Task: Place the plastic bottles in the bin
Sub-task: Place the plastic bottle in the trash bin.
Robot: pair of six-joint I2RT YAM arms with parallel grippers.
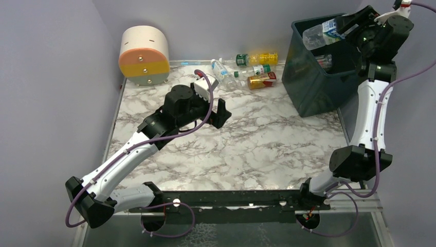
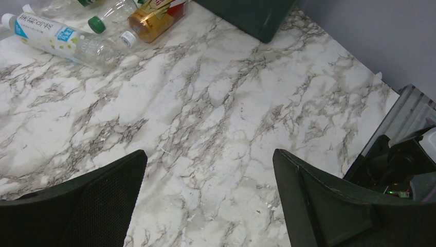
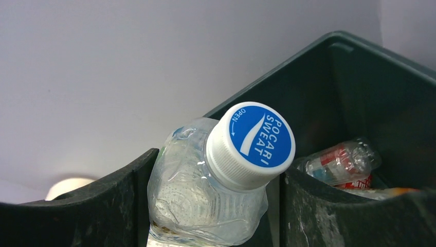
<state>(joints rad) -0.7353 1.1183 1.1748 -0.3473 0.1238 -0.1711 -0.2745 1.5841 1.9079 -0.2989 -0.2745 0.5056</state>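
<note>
My right gripper [image 1: 343, 30] is raised over the dark teal bin [image 1: 313, 87] at the back right and is shut on a crumpled clear bottle [image 1: 319, 33]. In the right wrist view that bottle [image 3: 195, 195] has a blue and white cap and sits squeezed between the fingers of the right gripper [image 3: 217, 167], above the bin [image 3: 360, 87]. Another bottle [image 3: 339, 162] lies inside the bin. Several plastic bottles [image 1: 254, 71] lie at the back of the marble table [image 1: 257, 144]. My left gripper [image 1: 222, 110] hangs open over the table's middle, nothing between its fingers [image 2: 108, 195].
A round-topped cream, orange and yellow chest of drawers stands at the back left. In the left wrist view a blue-labelled bottle [image 2: 61, 36] and an amber one [image 2: 154, 20] lie ahead of the left gripper [image 2: 208, 159], with the bin's corner [image 2: 257, 18] beyond. Grey walls close in the table.
</note>
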